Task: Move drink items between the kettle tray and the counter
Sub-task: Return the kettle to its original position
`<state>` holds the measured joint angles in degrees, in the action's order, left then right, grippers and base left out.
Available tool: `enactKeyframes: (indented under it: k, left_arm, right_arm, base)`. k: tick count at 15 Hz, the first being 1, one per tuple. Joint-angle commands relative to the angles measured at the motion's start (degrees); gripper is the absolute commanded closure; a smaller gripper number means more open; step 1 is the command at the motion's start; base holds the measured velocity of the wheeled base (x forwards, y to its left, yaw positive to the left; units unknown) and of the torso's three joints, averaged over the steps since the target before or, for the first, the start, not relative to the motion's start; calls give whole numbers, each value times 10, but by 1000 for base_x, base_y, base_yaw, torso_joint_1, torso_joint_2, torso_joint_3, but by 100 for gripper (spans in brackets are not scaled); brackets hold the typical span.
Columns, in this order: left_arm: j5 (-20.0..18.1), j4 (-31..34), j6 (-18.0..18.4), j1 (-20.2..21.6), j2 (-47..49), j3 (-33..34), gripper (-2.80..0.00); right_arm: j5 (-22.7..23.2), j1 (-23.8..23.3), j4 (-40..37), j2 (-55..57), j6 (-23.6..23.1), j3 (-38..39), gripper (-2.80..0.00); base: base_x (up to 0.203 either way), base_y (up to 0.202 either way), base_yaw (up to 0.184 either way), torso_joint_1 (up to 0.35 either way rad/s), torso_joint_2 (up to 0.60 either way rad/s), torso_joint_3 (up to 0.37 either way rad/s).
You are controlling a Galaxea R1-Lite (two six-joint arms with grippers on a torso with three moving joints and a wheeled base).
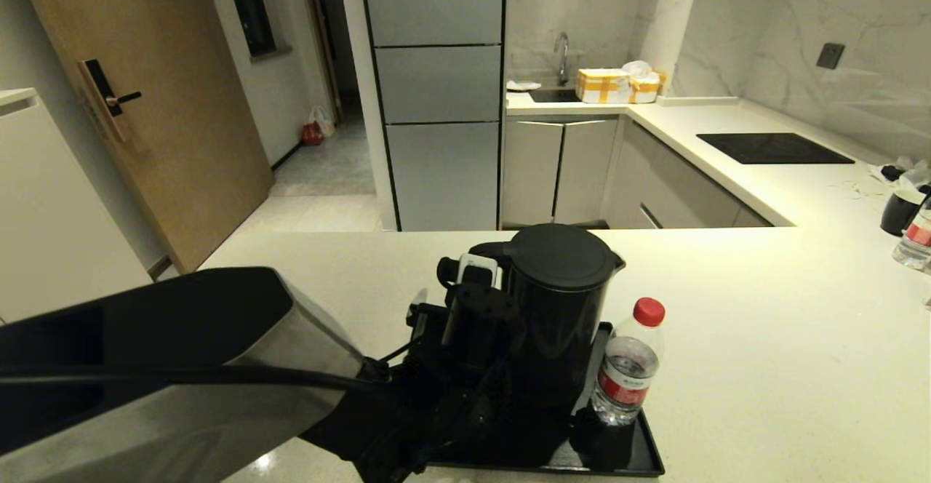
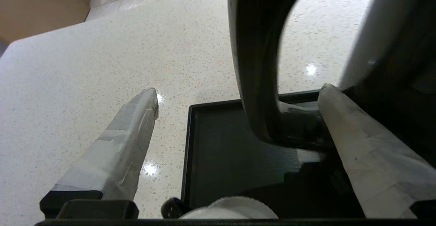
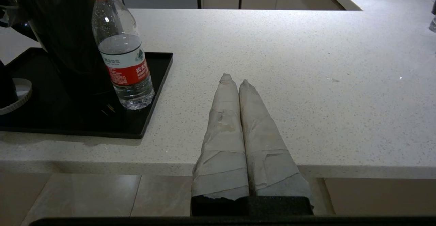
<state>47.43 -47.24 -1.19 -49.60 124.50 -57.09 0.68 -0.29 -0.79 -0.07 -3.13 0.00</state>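
The tall black kettle [image 1: 560, 308] stands on the black kettle tray [image 1: 625, 454] at the counter's [image 1: 764, 337] near edge. The red-capped clear bottle [image 1: 627, 366] stands on the tray to the kettle's right. My left gripper [image 1: 473, 301] is at the kettle's handle. In the left wrist view it [image 2: 238, 90] is open, one finger [image 2: 129, 141] outside the loop handle [image 2: 255, 83], the other [image 2: 357, 144] between handle and body, above the tray [image 2: 218, 151]. My right gripper [image 3: 235, 79] is shut and empty, well above the counter's front edge, right of the bottle [image 3: 124, 55] and tray [image 3: 150, 107].
A black cup [image 1: 900, 212] and a second bottle [image 1: 916, 239] sit at the counter's far right. A black hob panel [image 1: 771, 148] lies in the back counter, with yellow-taped boxes [image 1: 604, 85] by the sink. My left arm's shell [image 1: 182, 374] fills the lower left.
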Motion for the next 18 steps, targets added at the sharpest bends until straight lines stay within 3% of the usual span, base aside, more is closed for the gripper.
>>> enactKeyframes:
  k: [1,12,15,18]
  left_arm:
    - [3,-3,0,-6,-19,8,-280]
    - [15,-1,18,-39,-148,77,-280]
    - [15,15,46,-39,-281,100,-280]
    - [12,81,67,-37,-405,121,-280]
  right_arm:
    - [0,-1,0,1,0,1,0]
    - [0,0,0,1,0,1,0]
    - [0,0,0,1,0,1,0]
    - [0,0,0,1,0,1,0]
  base:
    - [0,0,0,0,0,0]
    - [0,0,0,0,0,0]
    - [0,0,0,0,0,0]
    - [0,0,0,0,0,0]
